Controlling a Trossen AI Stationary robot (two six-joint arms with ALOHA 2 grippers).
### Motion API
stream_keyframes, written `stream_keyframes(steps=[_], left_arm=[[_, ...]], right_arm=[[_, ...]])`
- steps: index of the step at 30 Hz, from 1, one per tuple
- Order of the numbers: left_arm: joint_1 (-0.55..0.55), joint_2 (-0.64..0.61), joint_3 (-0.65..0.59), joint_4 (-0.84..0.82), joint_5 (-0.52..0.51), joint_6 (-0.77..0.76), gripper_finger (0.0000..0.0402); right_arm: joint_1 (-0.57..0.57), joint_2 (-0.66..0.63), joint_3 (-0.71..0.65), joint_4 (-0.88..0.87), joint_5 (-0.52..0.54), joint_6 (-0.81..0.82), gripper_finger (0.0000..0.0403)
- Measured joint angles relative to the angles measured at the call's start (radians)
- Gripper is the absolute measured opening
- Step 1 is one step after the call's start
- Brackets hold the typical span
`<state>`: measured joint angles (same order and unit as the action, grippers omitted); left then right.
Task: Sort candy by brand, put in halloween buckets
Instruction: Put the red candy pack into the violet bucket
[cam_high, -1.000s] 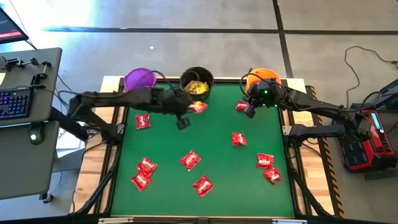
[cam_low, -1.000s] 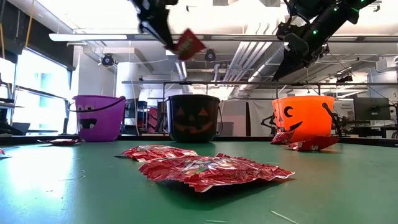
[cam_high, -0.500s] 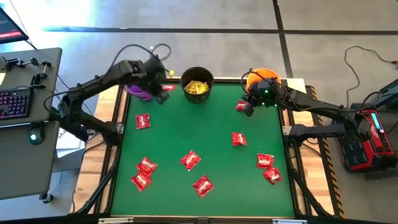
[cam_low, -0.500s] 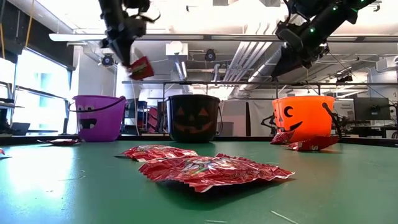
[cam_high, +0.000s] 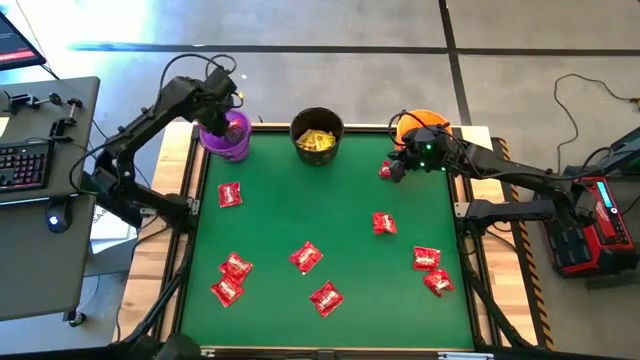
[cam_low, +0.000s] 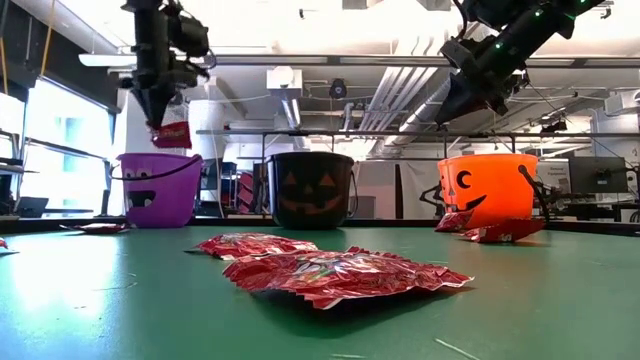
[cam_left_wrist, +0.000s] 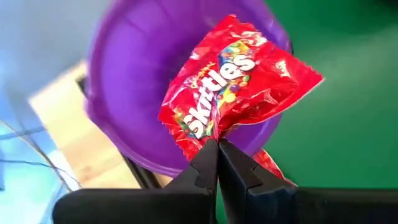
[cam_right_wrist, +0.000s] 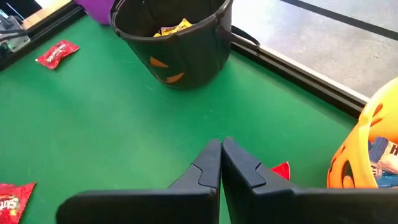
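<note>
Green felt table (cam_high: 330, 215) in a workshop, glossy red candy packets (cam_high: 306, 257) scattered on it. Left gripper (cam_left_wrist: 217, 144) hung over the round purple plastic bucket (cam_high: 226, 134), fingers clamped on one red Skittles packet (cam_left_wrist: 233, 84). Right gripper (cam_right_wrist: 221, 148) hovered beside the orange plastic bucket (cam_high: 424, 127), fingers pressed together, holding nothing. Black plastic bucket (cam_high: 317, 134) held yellow packets (cam_high: 317, 140).

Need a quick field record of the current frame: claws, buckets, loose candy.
left claw: shut on red packet, above purple bucket
right claw: shut, empty, beside orange bucket
black bucket: holds yellow packets
orange bucket: white-and-blue bars inside
loose candy: only red packets on green table
</note>
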<state>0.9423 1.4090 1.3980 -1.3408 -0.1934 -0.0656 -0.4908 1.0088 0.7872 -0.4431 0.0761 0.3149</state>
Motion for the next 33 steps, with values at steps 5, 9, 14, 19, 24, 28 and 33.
stream_keyframes(steps=[5,9,14,19,24,28,33], left_arm=[[0.044,0.000,-0.083,0.015,0.079,0.015,0.0000],[0.046,0.001,-0.178,0.083,0.078,-0.007,0.0000],[0.039,0.002,-0.270,0.162,0.056,-0.033,0.0000],[0.037,0.002,-0.278,0.216,0.034,-0.056,0.0004],[0.037,0.001,-0.278,0.244,0.022,0.010,0.0036],[0.037,0.001,-0.278,0.242,0.019,0.040,0.0077],[0.000,-0.054,-0.278,0.239,0.019,0.102,0.0119]], right_arm=[[0.000,0.000,0.000,0.001,0.013,-0.035,0.0000],[0.000,0.000,0.000,0.001,0.030,-0.093,0.0000],[0.000,0.000,0.000,0.004,0.030,-0.135,0.0000],[0.000,0.000,0.000,0.004,0.030,-0.160,0.0000],[0.000,0.000,0.000,0.003,0.030,-0.162,0.0000],[0.000,0.000,0.000,0.005,0.029,-0.158,0.0000],[0.000,0.000,0.000,0.008,0.029,-0.156,0.0000]])
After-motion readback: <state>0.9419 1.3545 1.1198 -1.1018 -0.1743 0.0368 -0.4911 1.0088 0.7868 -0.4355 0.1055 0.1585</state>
